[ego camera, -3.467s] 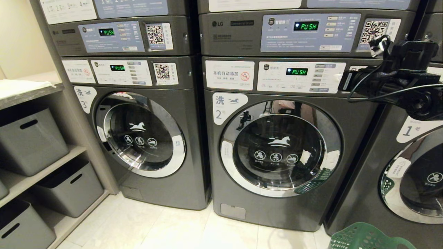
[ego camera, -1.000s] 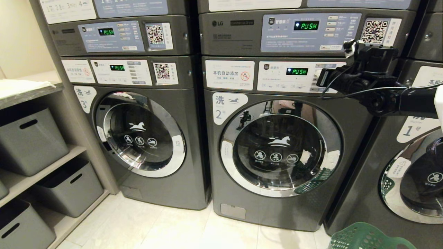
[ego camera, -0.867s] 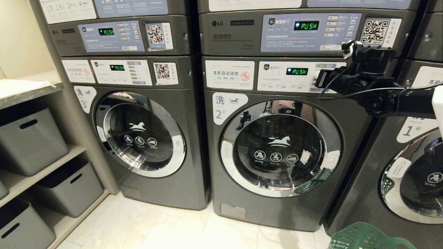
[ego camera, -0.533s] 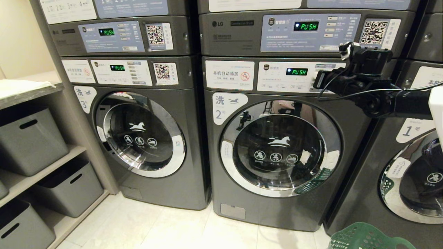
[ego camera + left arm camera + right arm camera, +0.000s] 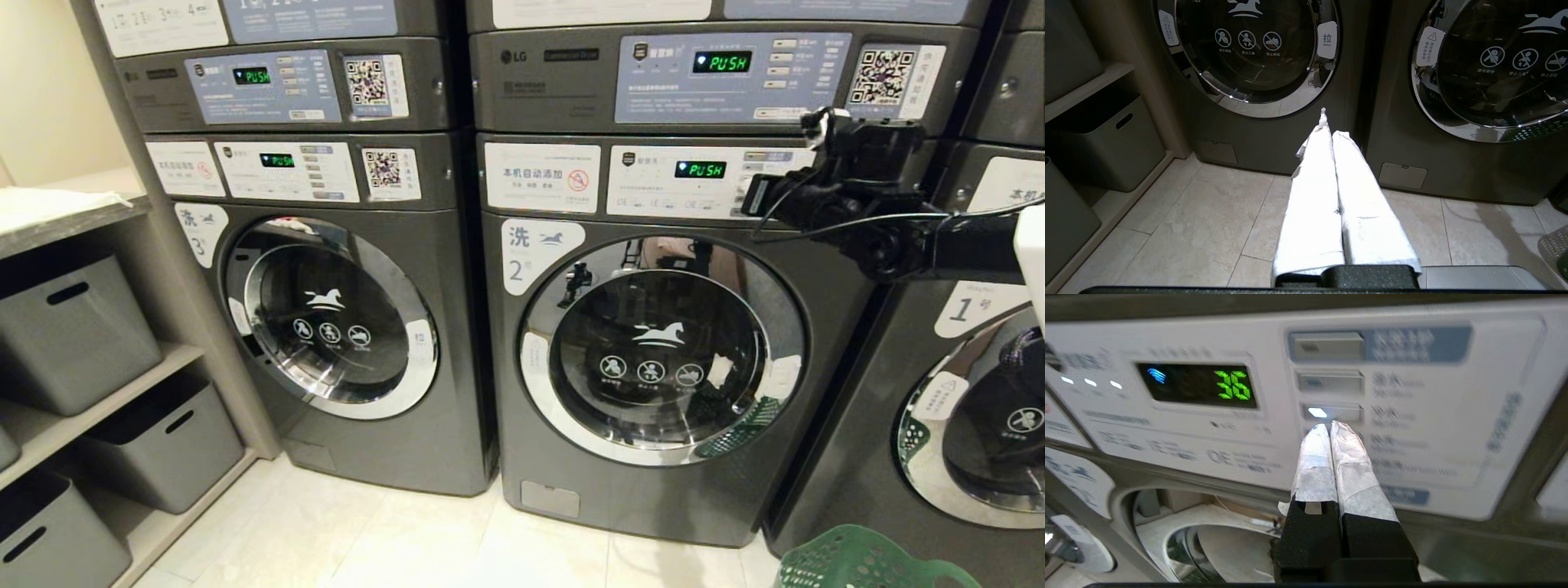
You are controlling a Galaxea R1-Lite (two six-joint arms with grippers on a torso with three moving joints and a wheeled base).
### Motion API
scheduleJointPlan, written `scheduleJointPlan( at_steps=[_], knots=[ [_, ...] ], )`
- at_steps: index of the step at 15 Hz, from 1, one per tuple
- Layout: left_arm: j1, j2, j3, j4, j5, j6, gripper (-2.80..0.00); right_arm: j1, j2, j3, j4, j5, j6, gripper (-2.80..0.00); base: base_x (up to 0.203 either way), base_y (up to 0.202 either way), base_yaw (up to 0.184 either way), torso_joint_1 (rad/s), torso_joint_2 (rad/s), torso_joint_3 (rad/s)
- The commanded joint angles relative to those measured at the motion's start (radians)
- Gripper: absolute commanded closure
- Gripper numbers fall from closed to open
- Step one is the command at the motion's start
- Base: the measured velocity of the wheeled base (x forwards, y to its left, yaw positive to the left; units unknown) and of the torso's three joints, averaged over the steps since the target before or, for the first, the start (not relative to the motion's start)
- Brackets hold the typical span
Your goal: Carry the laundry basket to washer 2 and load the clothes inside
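Note:
Washer 2 [image 5: 653,351] stands in the middle with its round door [image 5: 661,351] shut. My right gripper [image 5: 755,194] is up at its control panel [image 5: 702,181], fingers shut and empty. In the right wrist view the taped tips of the right gripper [image 5: 1329,426] sit just under a lit button [image 5: 1317,413], beside a display [image 5: 1233,384] reading 36. The green laundry basket [image 5: 857,563] is on the floor at the bottom right, only its rim in view. No clothes are visible. My left gripper [image 5: 1331,126] is shut and empty, low over the floor between two washers.
Washer 3 [image 5: 326,327] stands to the left and washer 1 [image 5: 963,408] to the right, both doors shut, with dryers stacked above. A shelf unit with grey bins [image 5: 73,335] fills the far left. Pale tile floor [image 5: 392,539] runs in front of the machines.
My right arm has swung left from washer 1's edge to washer 2's control panel, then dipped slightly. The left arm and the basket have stayed put.

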Motion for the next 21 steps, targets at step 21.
scheduleJointPlan(
  at_steps=[21],
  knots=[
    [-0.001,-0.003,0.000,0.000,0.000,0.000,0.00,0.000,-0.040,0.159,-0.012,0.007,0.016,0.00,0.000,0.000,0.000,0.000,0.00,0.000]
  ],
)
